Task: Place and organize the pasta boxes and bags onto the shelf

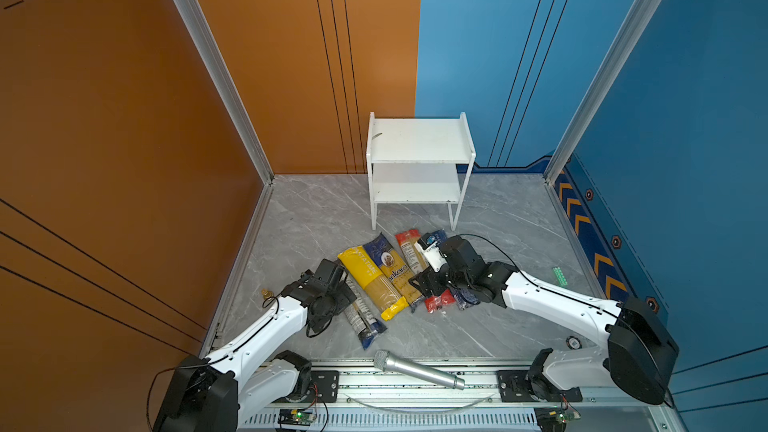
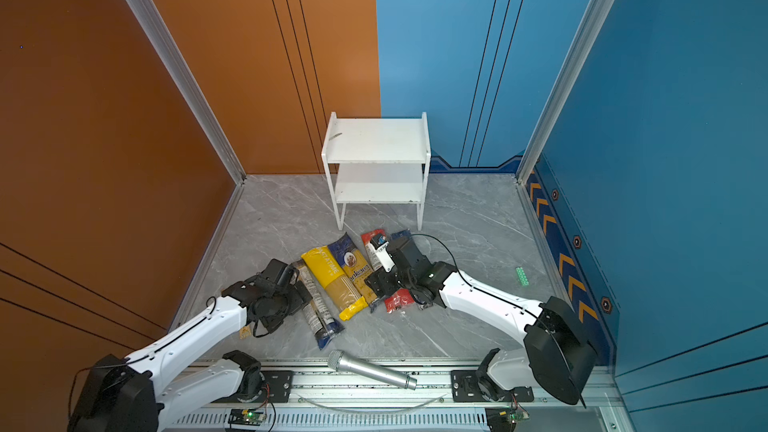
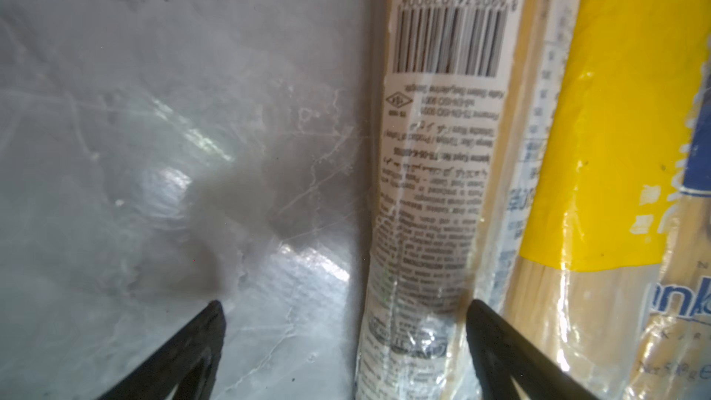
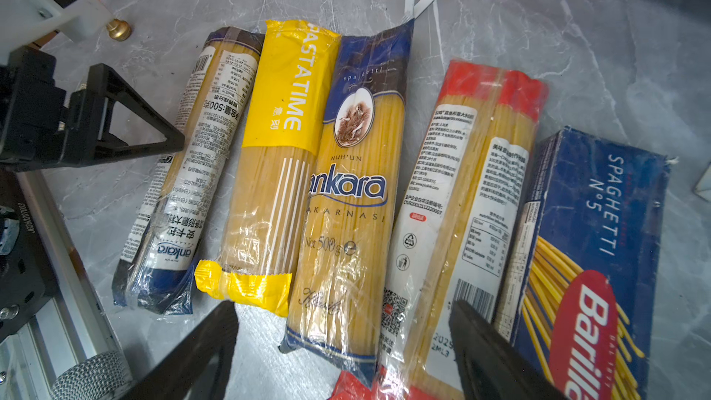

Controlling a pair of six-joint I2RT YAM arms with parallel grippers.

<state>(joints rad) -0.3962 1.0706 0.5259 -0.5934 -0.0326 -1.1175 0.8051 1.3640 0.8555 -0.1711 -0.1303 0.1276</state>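
Several pasta packs lie side by side on the grey table in front of the white shelf point(image 1: 419, 141), whose two boards are bare. From the left they are the clear pack with dark-blue ends point(image 4: 184, 171), the yellow pack point(image 4: 277, 171), the Ankara pack point(image 4: 354, 194), the red-ended pack point(image 4: 461, 194) and the Barilla box point(image 4: 584, 248). My left gripper point(image 3: 346, 303) is open and low, straddling the clear pack point(image 3: 434, 186). My right gripper point(image 4: 344, 305) is open above the near ends of the Ankara and red-ended packs and holds nothing.
A silver microphone point(image 1: 417, 369) lies on the front rail. A small green block point(image 1: 560, 276) sits at the right, and a brass piece point(image 1: 266, 294) is by the left edge. Orange and blue walls close in the table.
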